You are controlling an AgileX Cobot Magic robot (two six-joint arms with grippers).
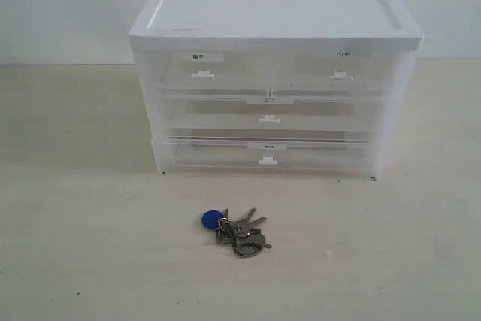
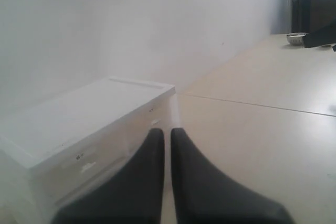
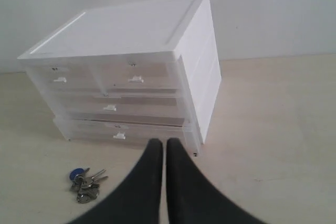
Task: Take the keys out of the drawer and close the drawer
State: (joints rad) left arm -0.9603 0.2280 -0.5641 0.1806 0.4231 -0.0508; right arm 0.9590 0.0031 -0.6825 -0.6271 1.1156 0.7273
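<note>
Keys (image 1: 235,232) on counter (image 1: 75,261), drawer (image 1: 331,73) closed. Left jaws, right jaws pressed together, empty. Keys forward of right jaws, toward left arm's side.

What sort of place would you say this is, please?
Probably a robot test bench in a plain room, not a home: a bare pale tabletop, a blank white wall behind it, and only a small white plastic drawer unit with a bunch of keys laid out in front.
</note>
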